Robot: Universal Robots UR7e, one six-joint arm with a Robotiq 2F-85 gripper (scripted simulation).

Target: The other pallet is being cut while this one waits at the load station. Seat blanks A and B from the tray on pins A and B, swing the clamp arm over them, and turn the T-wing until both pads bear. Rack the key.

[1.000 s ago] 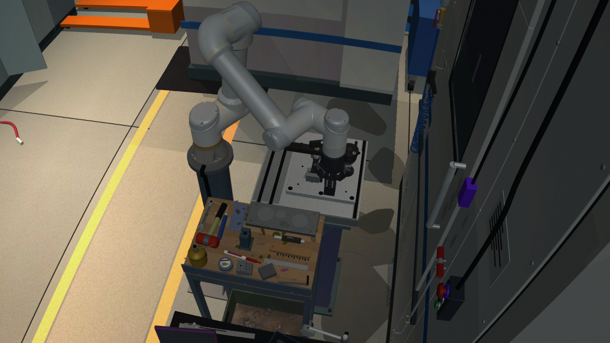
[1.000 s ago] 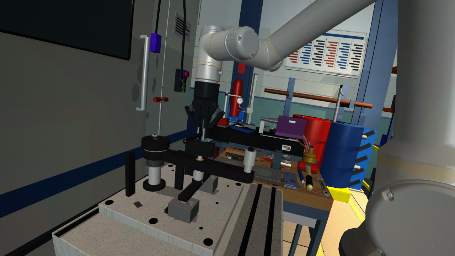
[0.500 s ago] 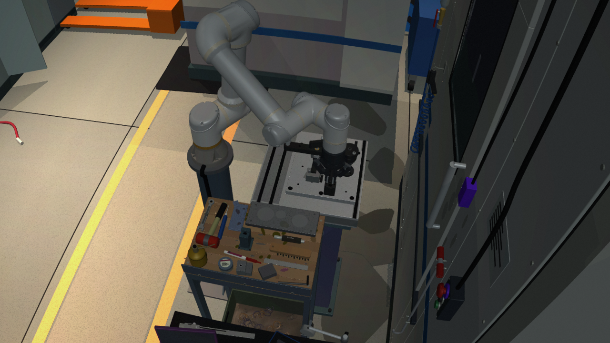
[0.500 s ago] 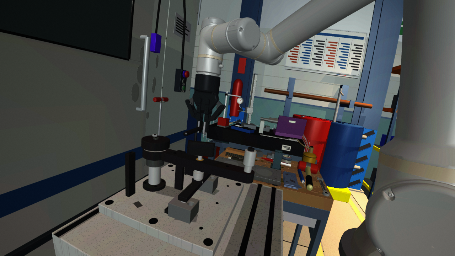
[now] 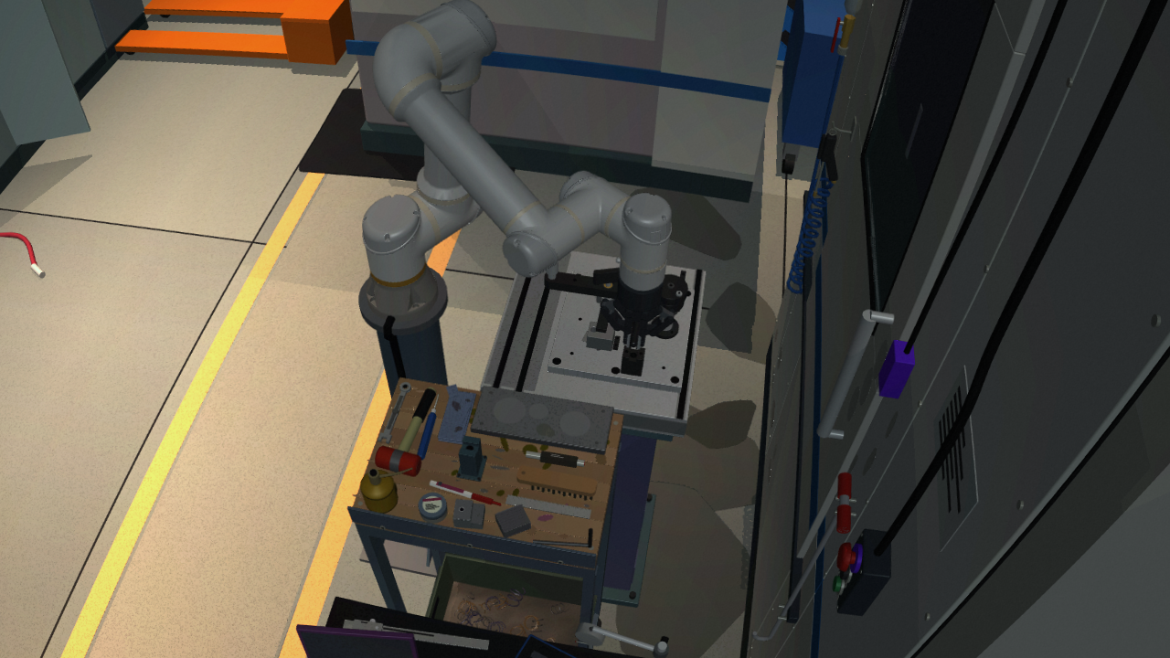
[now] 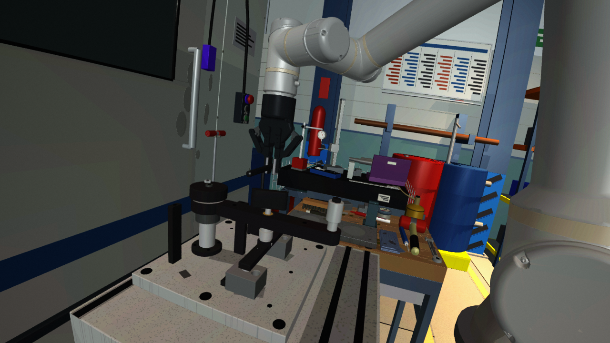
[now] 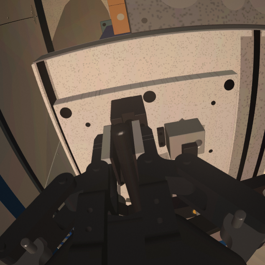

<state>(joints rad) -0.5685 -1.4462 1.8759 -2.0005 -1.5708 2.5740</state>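
On the speckled pallet plate [image 5: 618, 335] two grey blanks sit under the black clamp arm [image 6: 273, 219]: one [image 6: 246, 279] near the plate's front edge and one [image 6: 281, 245] further back. The arm pivots on a black-capped post [image 6: 207, 200] at the left, and a black T-wing [image 6: 268, 198] stands on its stud above the arm. My gripper [image 6: 273, 160] hangs above the T-wing with its fingers closed on a dark key [image 7: 124, 158], whose handle sticks out sideways [image 6: 258, 171]. In the wrist camera the key runs between the fingers and hides the T-wing below.
A wooden tool cart [image 5: 491, 466] stands against the pallet's front, carrying a grey tray [image 5: 542, 417], a mallet, an oil can and small blocks. The dark machine wall [image 5: 982, 327] runs along the right. A black upright post [image 6: 174, 234] stands at the plate's left corner.
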